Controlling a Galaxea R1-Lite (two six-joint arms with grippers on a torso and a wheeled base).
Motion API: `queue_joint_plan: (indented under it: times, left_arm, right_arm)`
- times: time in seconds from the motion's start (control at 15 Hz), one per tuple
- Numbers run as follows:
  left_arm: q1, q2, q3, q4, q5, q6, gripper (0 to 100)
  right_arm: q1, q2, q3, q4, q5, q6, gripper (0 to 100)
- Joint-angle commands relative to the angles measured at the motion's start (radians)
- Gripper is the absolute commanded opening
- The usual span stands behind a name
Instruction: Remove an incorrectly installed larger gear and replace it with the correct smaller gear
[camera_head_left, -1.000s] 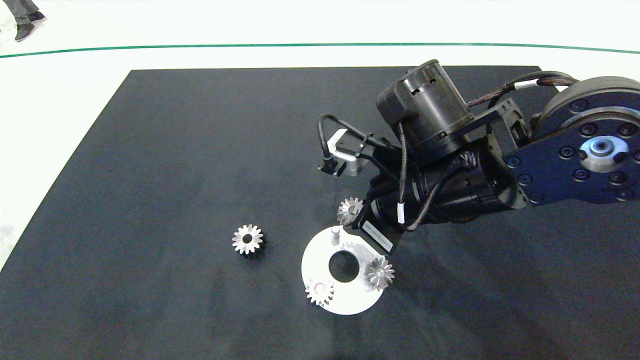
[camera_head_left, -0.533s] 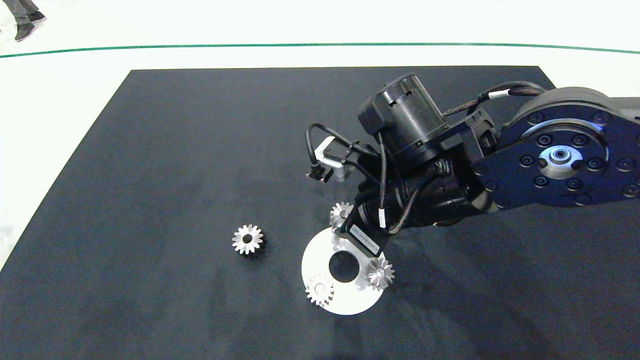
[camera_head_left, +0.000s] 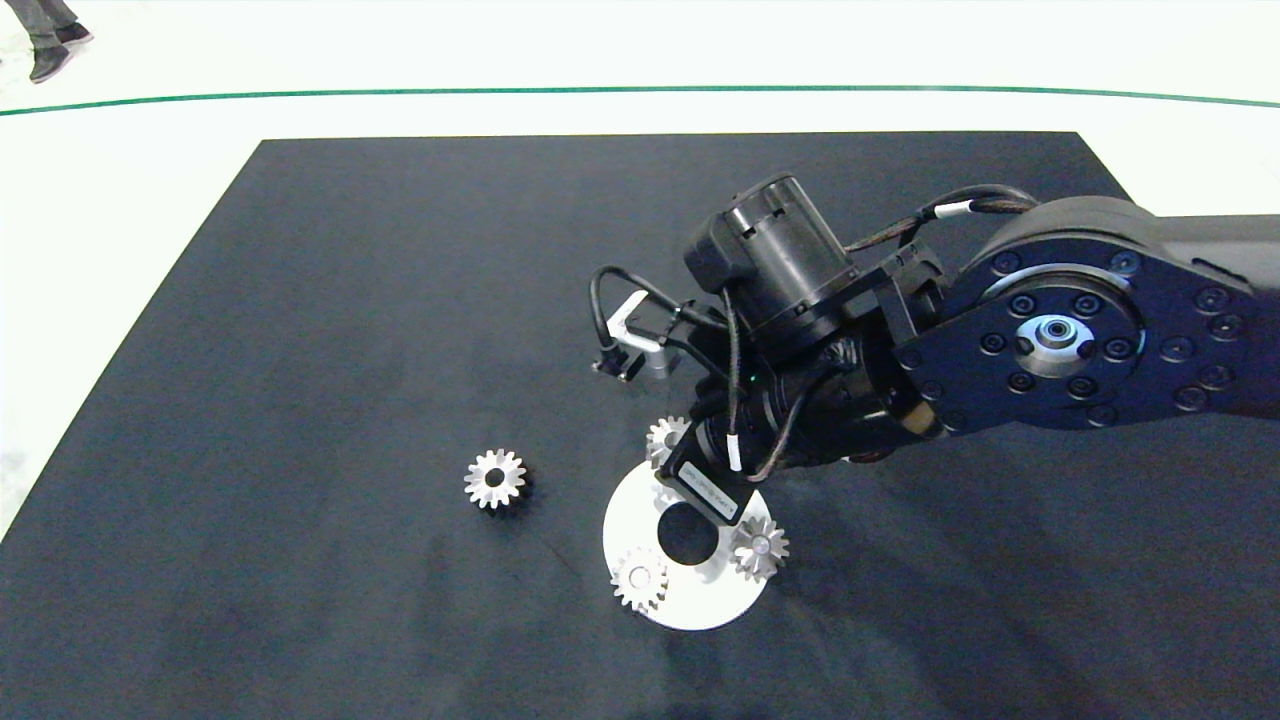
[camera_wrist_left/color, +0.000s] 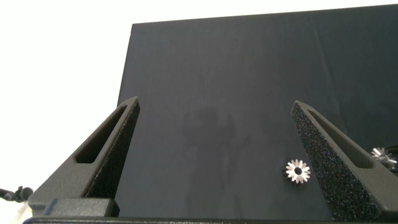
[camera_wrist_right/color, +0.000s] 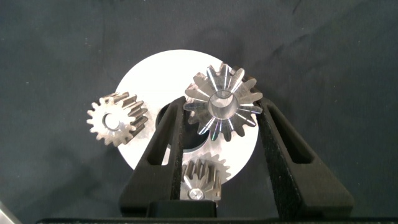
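We have the right gripper (camera_wrist_right/color: 221, 124) low over the white disc plate (camera_head_left: 690, 605), its fingers closed on the smaller gear (camera_wrist_right/color: 222, 106), the star-toothed cone, one finger on each flank and the gear's axis pointing roughly up at the wrist camera. What matters for us now is where that gear sits against the post it has to drop onto: in the right wrist view it hangs over the plate's rim, beside the dark centre hole (camera_head_left: 688, 533), and the gear itself hides the post, so we cannot say whether bore and post are lined up. Two more gears sit on the plate, one with blunt teeth (camera_wrist_right/color: 117, 119) well apart from our fingers, another (camera_wrist_right/color: 200, 180) close between the finger bases. Our reading is that the descent calls for a straight vertical drop, teeth clear of those neighbours. The larger gear (camera_head_left: 495, 478) lies flat on the black mat (camera_head_left: 350, 300), off the plate toward the left arm's side. The left gripper (camera_wrist_left/color: 214, 158) hovers spread wide and empty, far back, with that gear in its sight.
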Motion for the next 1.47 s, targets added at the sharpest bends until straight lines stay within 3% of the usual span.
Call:
queue_joint_plan:
  times: [0.07, 0.87, 1.07, 1.47]
  left_arm:
    - [0.0, 0.0, 0.0, 0.003, 0.001, 0.0, 100]
    - [0.0, -0.007, -0.002, 0.003, 0.001, 0.0, 100]
    - [0.0, -0.009, -0.002, 0.003, 0.001, 0.0, 100]
    - [0.0, -0.01, -0.002, 0.003, 0.001, 0.0, 100]
  right_arm:
    - [0.0, 0.01, -0.001, 0.003, -0.004, -0.002, 25]
    - [-0.006, 0.029, -0.001, 0.001, -0.015, 0.004, 25]
    - [-0.006, 0.044, -0.001, 0.0, -0.045, 0.005, 25]
    - [-0.006, 0.049, -0.02, -0.002, -0.044, 0.008, 25]
